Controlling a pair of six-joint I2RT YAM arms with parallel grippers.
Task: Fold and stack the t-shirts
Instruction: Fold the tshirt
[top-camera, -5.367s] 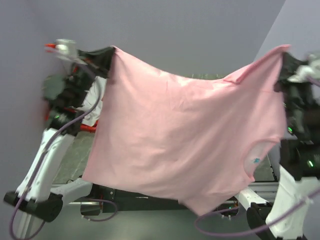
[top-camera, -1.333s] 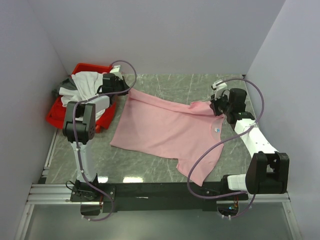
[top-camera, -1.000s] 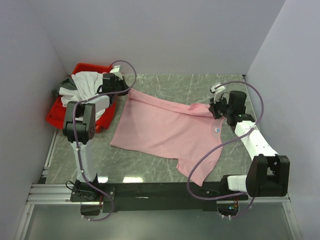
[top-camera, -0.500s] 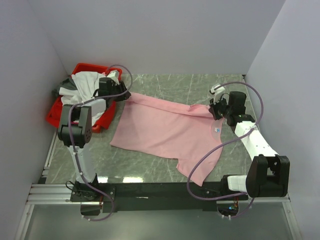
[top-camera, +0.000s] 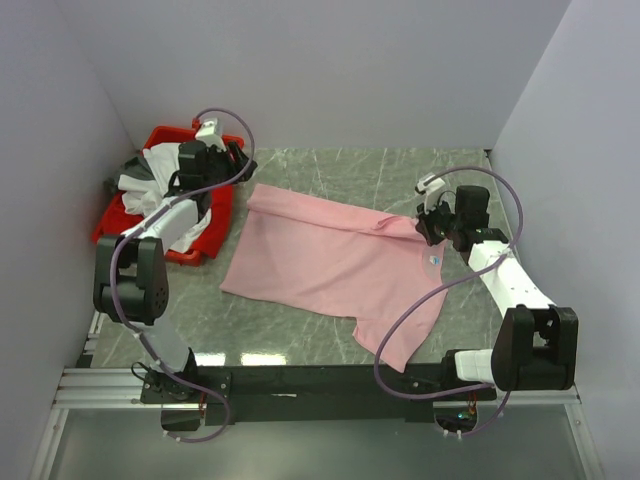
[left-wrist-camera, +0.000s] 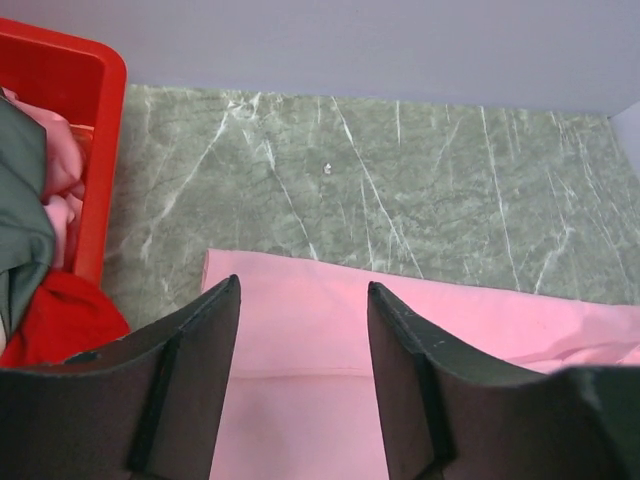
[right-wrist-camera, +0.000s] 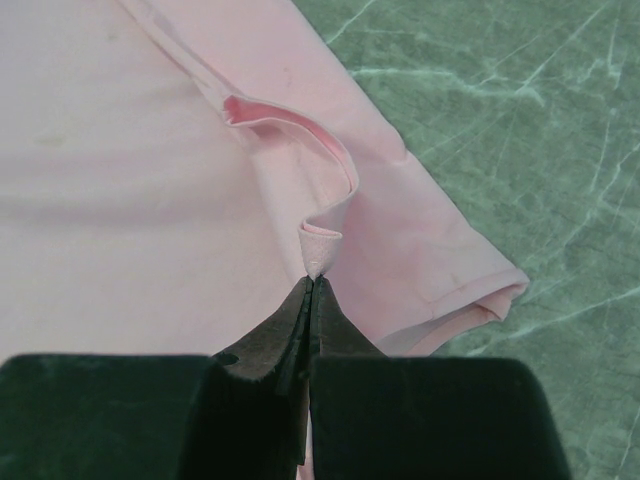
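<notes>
- Right gripper (right-wrist-camera: 312, 288): the jaws are clenched on a small peak of the light pink short-sleeved cloth t-shirt (top-camera: 320, 262). The pinch sits at the raised fold along its far right edge and draws the cloth up into a little tent.
- Left gripper (left-wrist-camera: 300, 300): the fingers are spread with nothing between them. It hangs above the far left corner of the pink t-shirt, clear of the cloth.
- Handling, as judged: the cloth looks light, limp and thin. It will likely sag from any single pinch and slide easily over the smooth stone. It would best be taken at two points on one edge, such as the hem corners or shoulder seams, so that it moves as a flat sheet.
- Appearance: an even pale pink with a small blue neck label (top-camera: 432, 258) near the right arm. The body is mostly flat. A ridge runs along the far edge, and one part trails toward the near edge.
- Position: the pink t-shirt lies spread mid-way across the green marbled table top (top-camera: 400, 170).
- Surroundings: a red plastic bin (top-camera: 170, 133) stands at the far left, just beside the shirt's corner. It is heaped with white and dark grey garments (top-camera: 155, 168).
</notes>
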